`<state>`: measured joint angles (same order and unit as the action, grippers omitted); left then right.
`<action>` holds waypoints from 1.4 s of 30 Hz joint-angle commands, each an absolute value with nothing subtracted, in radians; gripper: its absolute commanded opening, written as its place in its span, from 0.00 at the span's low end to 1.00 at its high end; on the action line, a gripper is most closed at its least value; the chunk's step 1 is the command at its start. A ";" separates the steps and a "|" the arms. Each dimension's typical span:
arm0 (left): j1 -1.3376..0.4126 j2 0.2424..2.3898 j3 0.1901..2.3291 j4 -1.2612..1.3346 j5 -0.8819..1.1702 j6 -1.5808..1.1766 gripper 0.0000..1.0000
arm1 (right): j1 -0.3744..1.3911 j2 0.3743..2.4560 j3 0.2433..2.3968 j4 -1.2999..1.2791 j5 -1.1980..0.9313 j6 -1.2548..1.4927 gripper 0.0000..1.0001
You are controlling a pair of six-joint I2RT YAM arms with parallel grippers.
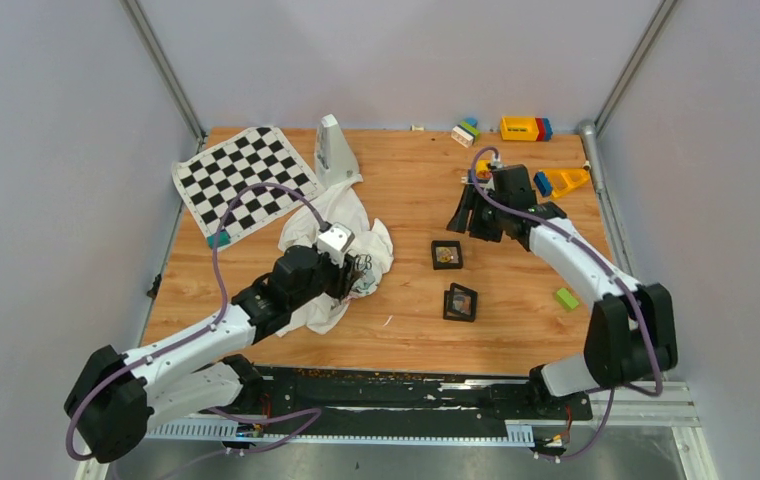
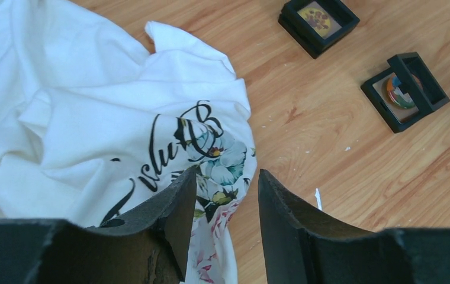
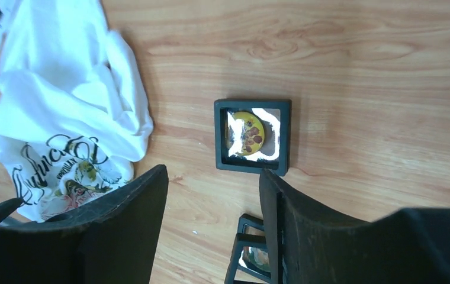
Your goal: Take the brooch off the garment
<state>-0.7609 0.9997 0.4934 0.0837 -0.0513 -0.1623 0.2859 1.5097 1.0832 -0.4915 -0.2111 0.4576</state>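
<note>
The garment (image 1: 341, 225) is a crumpled white T-shirt with black script and a flower print, left of the table's centre. It also shows in the left wrist view (image 2: 92, 118) and in the right wrist view (image 3: 63, 89). I cannot tell a brooch apart from the print. My left gripper (image 1: 361, 272) is open and empty, well above the shirt's printed edge (image 2: 227, 177). My right gripper (image 1: 468, 222) is open and empty, above bare wood (image 3: 214, 177). A black frame box with a yellow brooch (image 3: 252, 135) lies just beyond it.
The closed frame box (image 1: 446, 254) and an open one with a coloured brooch (image 1: 460, 302) lie mid-table. A checkerboard mat (image 1: 244, 178) and a white stand (image 1: 333, 150) sit at the back left. Toy bricks (image 1: 523, 128) lie along the back right, and a green block (image 1: 566, 297) on the right.
</note>
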 commanded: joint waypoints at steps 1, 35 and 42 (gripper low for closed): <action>-0.706 0.919 0.536 0.017 -0.048 -0.205 0.50 | 0.279 1.321 0.993 -0.375 -0.050 0.463 0.58; -0.249 1.157 0.277 0.755 -0.428 0.180 0.71 | 0.192 0.956 0.164 0.731 0.179 0.047 1.00; -0.141 1.191 0.284 0.819 -0.337 0.128 0.74 | 0.130 1.213 0.239 0.827 0.167 0.009 1.00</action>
<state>-0.1818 1.1824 0.2504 0.7105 -0.3882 0.1398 0.1452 1.1412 0.1780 0.6910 0.1600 0.0456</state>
